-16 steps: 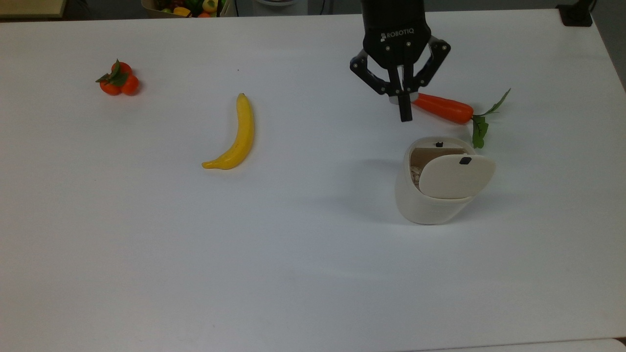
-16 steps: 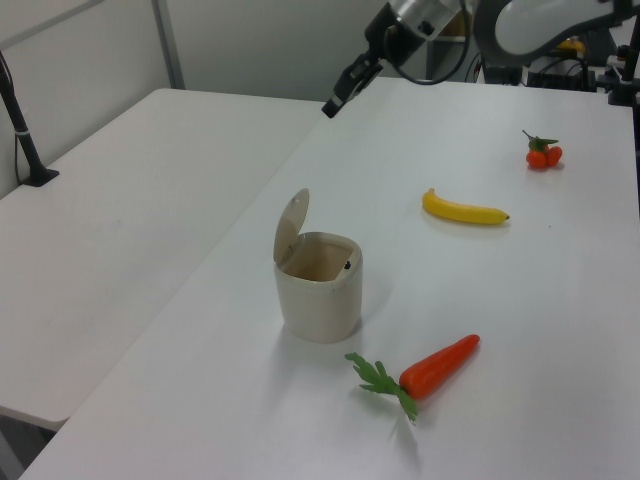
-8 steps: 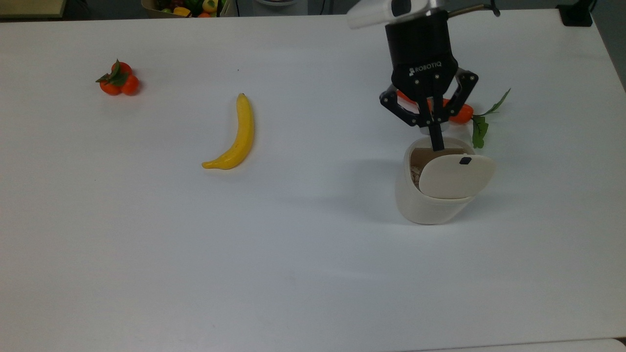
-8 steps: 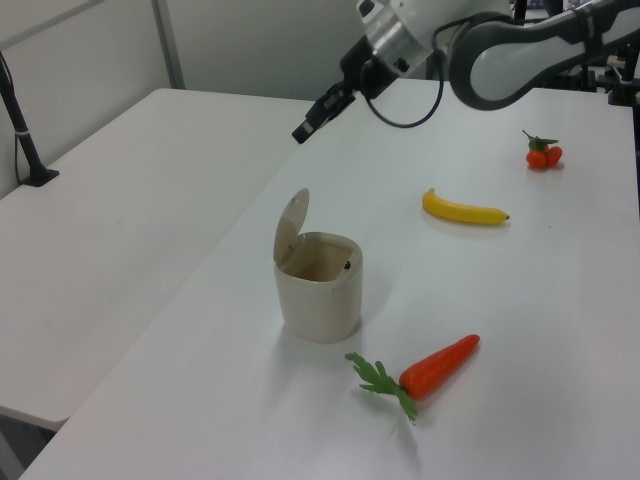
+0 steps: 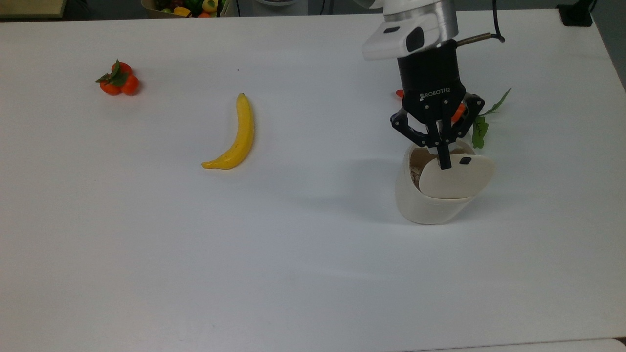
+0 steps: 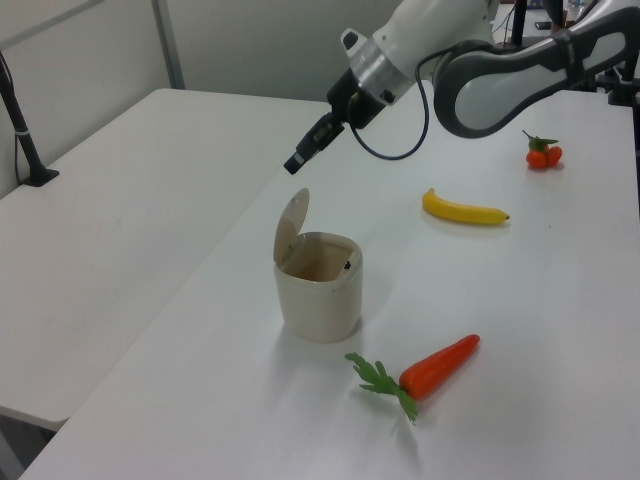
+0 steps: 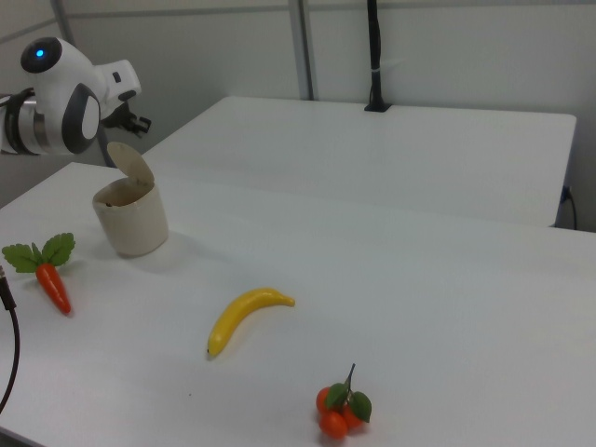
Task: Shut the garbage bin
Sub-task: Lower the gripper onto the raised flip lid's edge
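Observation:
The garbage bin (image 5: 426, 203) is a small cream-white tub on the white table, at the top view's right. Its flat lid (image 5: 457, 177) with a small black tab stands raised on its hinge, so the inside shows. In the left view the bin (image 6: 318, 295) has its lid (image 6: 292, 226) upright at its left edge. My gripper (image 5: 444, 163) is shut with nothing held, and in the top view its tips lie over the lid's upper edge. In the left view the gripper (image 6: 295, 164) hangs a little above the lid's top. The right view shows the bin (image 7: 131, 222) below the arm.
A carrot (image 5: 458, 113) with green leaves lies just behind the bin, partly covered by the gripper. A banana (image 5: 237, 134) lies mid-table and a cluster of small tomatoes (image 5: 118, 79) at the top view's far left. A box of fruit (image 5: 188, 7) stands beyond the table's back edge.
The shut gripper has travelled from above the carrot toward the bin and come lower, and its tips now overlap the raised lid in the top view. The lid and bin have not moved.

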`<state>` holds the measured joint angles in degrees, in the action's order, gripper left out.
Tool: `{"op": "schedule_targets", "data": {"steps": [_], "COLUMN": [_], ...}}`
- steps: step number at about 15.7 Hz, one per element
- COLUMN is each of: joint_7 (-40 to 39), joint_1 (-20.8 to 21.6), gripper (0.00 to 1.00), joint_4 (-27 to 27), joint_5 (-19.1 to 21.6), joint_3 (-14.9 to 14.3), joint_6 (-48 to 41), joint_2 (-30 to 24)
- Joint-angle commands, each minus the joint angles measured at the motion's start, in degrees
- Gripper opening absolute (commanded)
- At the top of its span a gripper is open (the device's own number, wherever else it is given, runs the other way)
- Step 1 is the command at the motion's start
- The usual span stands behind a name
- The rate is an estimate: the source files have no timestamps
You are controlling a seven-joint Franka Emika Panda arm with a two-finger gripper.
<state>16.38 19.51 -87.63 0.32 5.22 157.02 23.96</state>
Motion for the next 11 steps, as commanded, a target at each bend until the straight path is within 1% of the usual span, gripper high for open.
{"op": "schedule_targets", "data": {"steps": [1,4,7,9,11], "joint_7": [1.1,1.1,1.1,1.1,1.1], "joint_1": [0.9,1.1,1.1,0.7,0.7], "gripper": [0.0,0.0,0.0,0.0,0.0], "joint_4": [0.9,0.4,0.1,-1.0,-1.8], "joint_5": [-1.4,-1.3,-1.3,-1.4,-1.4], "joint_3": [-0.1,0.1,1.2,2.4,3.0], "joint_6": [0.9,0.8,0.7,0.3,0.0], "joint_2": [1.4,1.5,1.3,0.9,0.6]}}
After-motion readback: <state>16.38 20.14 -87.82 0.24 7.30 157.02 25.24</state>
